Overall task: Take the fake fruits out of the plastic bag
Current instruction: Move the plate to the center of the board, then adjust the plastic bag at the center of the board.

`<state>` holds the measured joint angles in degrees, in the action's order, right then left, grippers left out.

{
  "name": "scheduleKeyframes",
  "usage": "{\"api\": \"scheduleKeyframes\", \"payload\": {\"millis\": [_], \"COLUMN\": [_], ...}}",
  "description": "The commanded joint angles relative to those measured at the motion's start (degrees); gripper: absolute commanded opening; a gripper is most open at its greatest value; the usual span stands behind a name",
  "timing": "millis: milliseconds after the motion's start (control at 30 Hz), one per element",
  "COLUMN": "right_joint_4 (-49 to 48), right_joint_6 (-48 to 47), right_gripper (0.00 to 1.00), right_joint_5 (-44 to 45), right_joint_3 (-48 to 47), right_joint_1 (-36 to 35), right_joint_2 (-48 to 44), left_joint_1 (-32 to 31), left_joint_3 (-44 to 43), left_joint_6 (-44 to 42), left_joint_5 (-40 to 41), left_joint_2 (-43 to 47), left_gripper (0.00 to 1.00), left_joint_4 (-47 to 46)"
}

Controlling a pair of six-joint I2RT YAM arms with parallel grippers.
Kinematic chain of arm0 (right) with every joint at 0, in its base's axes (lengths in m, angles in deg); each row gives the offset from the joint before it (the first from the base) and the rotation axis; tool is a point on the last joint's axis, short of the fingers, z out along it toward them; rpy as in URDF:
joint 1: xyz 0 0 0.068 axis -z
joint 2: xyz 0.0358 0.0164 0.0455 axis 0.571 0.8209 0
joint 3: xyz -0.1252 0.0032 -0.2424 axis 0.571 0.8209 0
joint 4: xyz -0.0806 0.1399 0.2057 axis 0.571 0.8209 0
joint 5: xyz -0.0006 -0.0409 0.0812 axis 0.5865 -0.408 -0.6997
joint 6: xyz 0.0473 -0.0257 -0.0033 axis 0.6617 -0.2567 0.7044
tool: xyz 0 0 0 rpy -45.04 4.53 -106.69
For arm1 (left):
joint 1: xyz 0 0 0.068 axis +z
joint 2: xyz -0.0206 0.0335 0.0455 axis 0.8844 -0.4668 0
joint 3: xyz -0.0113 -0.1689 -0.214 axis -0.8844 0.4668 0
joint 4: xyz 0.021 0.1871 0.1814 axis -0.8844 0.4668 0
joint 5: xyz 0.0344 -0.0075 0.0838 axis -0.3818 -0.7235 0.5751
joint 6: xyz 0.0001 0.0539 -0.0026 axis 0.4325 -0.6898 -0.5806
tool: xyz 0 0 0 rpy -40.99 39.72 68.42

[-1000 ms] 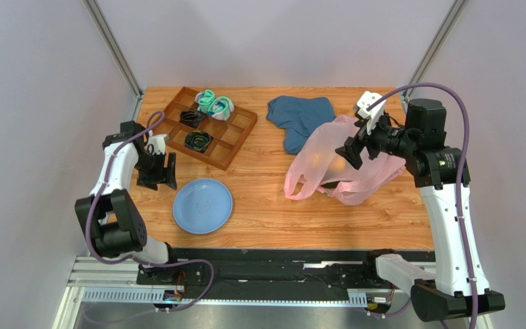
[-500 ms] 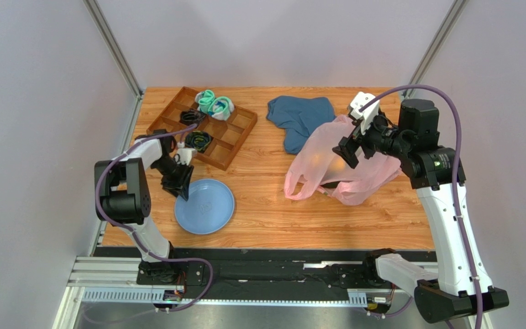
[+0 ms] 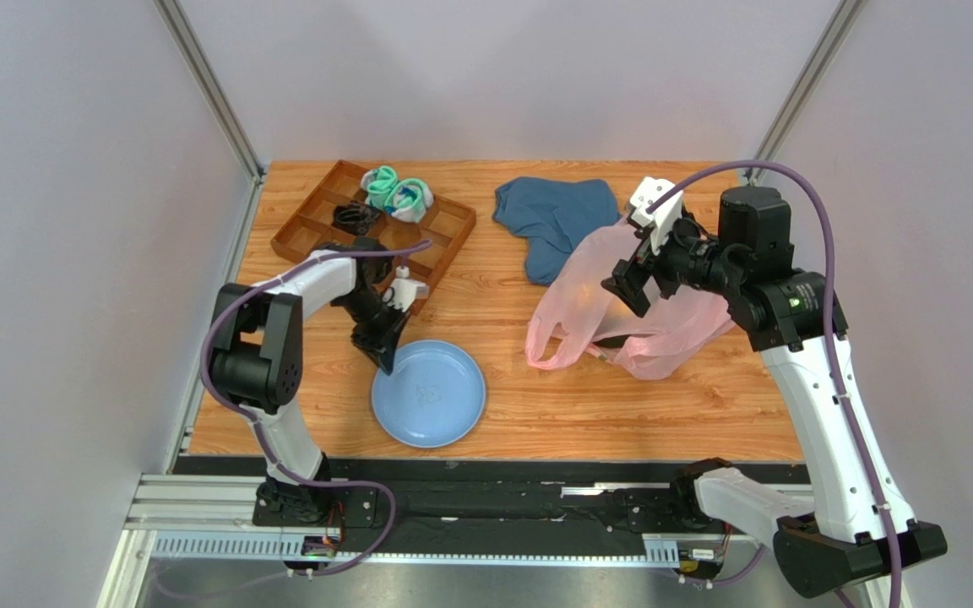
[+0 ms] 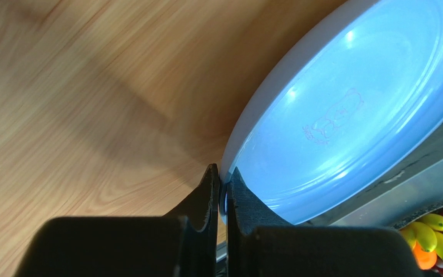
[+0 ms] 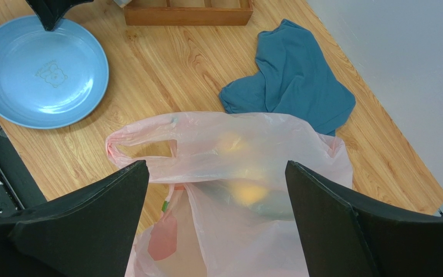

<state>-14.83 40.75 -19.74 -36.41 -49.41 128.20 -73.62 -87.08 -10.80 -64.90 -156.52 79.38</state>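
Observation:
The pink translucent plastic bag [image 3: 657, 323] lies crumpled at the table's right side, its handle loop [image 5: 143, 149] pointing left. Blurred yellow and dark green fake fruits [image 5: 251, 193] show through its film, still inside it. My right gripper [image 5: 217, 167] hovers open above the bag [image 5: 235, 130], one finger on each side and nothing between them. In the top view it [image 3: 625, 272] sits over the bag's middle. My left gripper [image 4: 221, 176] is shut on the rim of a blue plate [image 4: 345, 104], pinching its left edge [image 3: 384, 355].
The blue plate [image 3: 428, 393] lies near the front edge, left of centre. A wooden compartment tray [image 3: 441, 247] with teal rolled socks [image 3: 397, 190] stands at the back left. A dark blue cloth [image 3: 555, 215] lies behind the bag.
My left gripper swung right to the plate, shut on its rim, and the plate slid right and toward the front. My right gripper drifted slightly left over the bag.

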Motion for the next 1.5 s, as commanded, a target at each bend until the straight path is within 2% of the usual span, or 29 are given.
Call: {"api": "scheduleKeyframes", "payload": {"millis": [0, 233, 333, 433, 467, 533, 567, 600, 633, 667, 733, 800, 867, 1000, 1167, 1300, 1333, 1467], "right_joint_4": [-1.3, -0.8, 0.1, 1.2, 1.5, 2.0, 2.0, 1.9, 1.4, 0.9, -0.2, -1.4, -3.2, -3.1, 4.0, 9.4, 9.2, 9.5], "right_joint_6": [0.2, 0.3, 0.2, -0.7, -0.8, -1.4, -1.4, -1.4, -0.7, -0.1, 0.7, 2.3, 4.0, 4.3, 5.1, 8.6, 8.5, 9.7], "right_gripper": [0.95, 0.95, 0.95, 0.95, 0.95, 0.95, 0.95, 0.95, 0.94, 0.94, 0.90, 0.85, 0.82, 0.68, 0.55, 0.52, 0.50, 0.50], "right_joint_5": [1.8, 2.6, 2.8, 3.6, 3.9, 5.1, 5.7, 7.5, 8.4, 9.4, 11.3, 12.3, 13.0, 12.7, 12.9, 12.6, 12.3, 14.6], "right_joint_3": [1.5, 6.7, 7.9, 8.7, 9.0, 9.5, 10.4, 11.0, 11.7, 12.4, 14.6, 16.3, 16.9, 17.8, 19.3, 21.5, 22.2, 21.1], "right_joint_1": [-0.4, -0.4, -0.4, -0.4, -0.4, -0.3, -0.4, -0.4, -0.4, -0.3, -0.3, -0.4, -0.4, -0.4, -0.4, -0.4, -0.1, 1.0], "right_joint_2": [-1.4, -5.2, -6.1, -6.8, -6.8, -7.3, -7.4, -7.4, -7.3, -7.0, -6.4, -5.2, -4.4, -3.4, -3.9, -6.2, -7.5, -6.8], "left_joint_1": [-4.6, -14.7, -19.2, -23.2, -23.7, -23.6, -23.5, -23.1, -22.5, -22.4, -22.8, -23.2, -24.5, -28.6, -35.6, -42.0, -43.0, -46.1], "left_joint_3": [-4.6, -11.9, -15.9, -18.6, -19.5, -19.7, -19.4, -19.1, -18.6, -16.6, -13.6, -9.7, -8.3, -10.4, -11.1, -11.8, -12.0, -12.6], "left_joint_6": [5.4, 12.0, 12.5, 12.5, 12.5, 13.3, 13.1, 12.9, 12.6, 10.1, 7.0, 1.6, -3.5, -12.5, -20.7, -21.7, -21.6, -18.2], "left_joint_5": [-4.8, -9.4, -9.7, -11.1, -11.7, -9.5, -8.2, -7.0, -6.3, -5.9, -5.6, -6.8, -6.4, -4.8, -1.9, 1.6, 2.9, 4.8], "left_joint_2": [-0.7, -6.3, -9.7, -11.0, -10.8, -8.5, -7.0, -3.0, -0.2, 2.9, 12.8, 20.1, 22.6, 20.3, 14.9, 9.5, 8.6, 5.5], "left_gripper": [0.02, 0.00, 0.06, 0.28, 0.39, 0.54, 0.58, 0.61, 0.74, 0.81, 0.88, 0.90, 0.91, 0.87, 0.82, 0.82, 0.81, 0.80], "left_joint_4": [0.8, 0.7, 2.0, 4.0, 5.0, 5.4, 5.3, 4.7, 2.1, -0.1, -8.7, -14.1, -20.0, -21.5, -26.1, -30.2, -31.0, -33.0]}}
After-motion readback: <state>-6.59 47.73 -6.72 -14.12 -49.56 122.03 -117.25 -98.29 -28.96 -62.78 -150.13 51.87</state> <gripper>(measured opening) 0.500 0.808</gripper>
